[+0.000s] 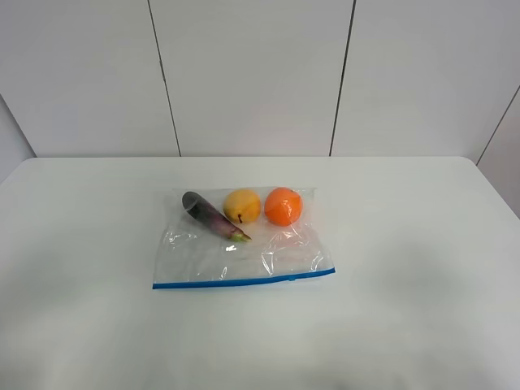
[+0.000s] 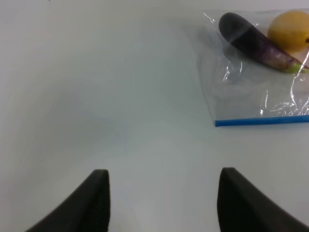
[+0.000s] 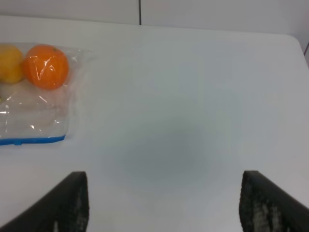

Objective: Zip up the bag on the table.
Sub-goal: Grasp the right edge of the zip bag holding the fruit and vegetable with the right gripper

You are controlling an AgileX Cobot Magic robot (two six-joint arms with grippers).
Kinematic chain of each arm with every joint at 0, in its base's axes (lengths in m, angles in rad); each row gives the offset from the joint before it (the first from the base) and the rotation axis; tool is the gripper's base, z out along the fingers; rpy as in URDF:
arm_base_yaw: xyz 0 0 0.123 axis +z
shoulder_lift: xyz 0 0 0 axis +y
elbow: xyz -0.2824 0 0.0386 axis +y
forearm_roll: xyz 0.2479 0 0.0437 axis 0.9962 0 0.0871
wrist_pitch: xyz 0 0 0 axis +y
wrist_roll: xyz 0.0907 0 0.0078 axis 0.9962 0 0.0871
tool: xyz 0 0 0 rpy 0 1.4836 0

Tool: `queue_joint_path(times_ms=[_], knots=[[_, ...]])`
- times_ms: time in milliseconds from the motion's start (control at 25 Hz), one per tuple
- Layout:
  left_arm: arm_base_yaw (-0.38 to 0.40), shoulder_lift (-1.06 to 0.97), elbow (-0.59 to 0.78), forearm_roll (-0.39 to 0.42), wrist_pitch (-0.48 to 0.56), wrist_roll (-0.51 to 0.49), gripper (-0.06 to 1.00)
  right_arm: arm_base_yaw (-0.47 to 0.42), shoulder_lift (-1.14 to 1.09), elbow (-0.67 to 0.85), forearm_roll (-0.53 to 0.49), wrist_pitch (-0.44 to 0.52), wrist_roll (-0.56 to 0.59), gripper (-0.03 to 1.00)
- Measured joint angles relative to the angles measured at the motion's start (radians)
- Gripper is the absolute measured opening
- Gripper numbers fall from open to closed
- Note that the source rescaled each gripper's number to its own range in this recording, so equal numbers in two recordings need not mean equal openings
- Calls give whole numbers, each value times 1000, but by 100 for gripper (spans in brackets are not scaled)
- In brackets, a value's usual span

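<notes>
A: Where is the bag [image 1: 244,244] found?

B: It is laid flat on the table [image 1: 422,284], near the middle and slightly toward the left side. An eggplant [image 1: 213,217], a yellow fruit [image 1: 242,205] and an orange [image 1: 283,205] are seen bunched at its far edge. The blue zipper strip [image 1: 244,281] is turned toward the near edge.

A: How is the long axis of that strip set?

B: It runs across the table from left to right, with the right end angled a little farther back. A pull along it would probably have to be made sideways.

A: In what state are the grippers found?

B: The left gripper [image 2: 163,179] is held with its jaws spread wide and nothing between them. The right gripper [image 3: 165,181] is likewise spread and empty. Both are held above bare table, apart from the bag.

A: Which way is the bag from each?

B: From each gripper it lies ahead and inward, toward the table's middle. One end of the strip is faced by each arm.

A: Which arm is judged nearer?

B: The left, but only slightly. Whether any part of the strip is already sealed cannot be told.
</notes>
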Motion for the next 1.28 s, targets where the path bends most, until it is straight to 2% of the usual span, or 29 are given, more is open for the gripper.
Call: queue_joint_path(times_ms=[1280], knots=[[0, 0, 0, 0, 0, 0, 69, 0, 0, 0, 0, 0, 0, 72]])
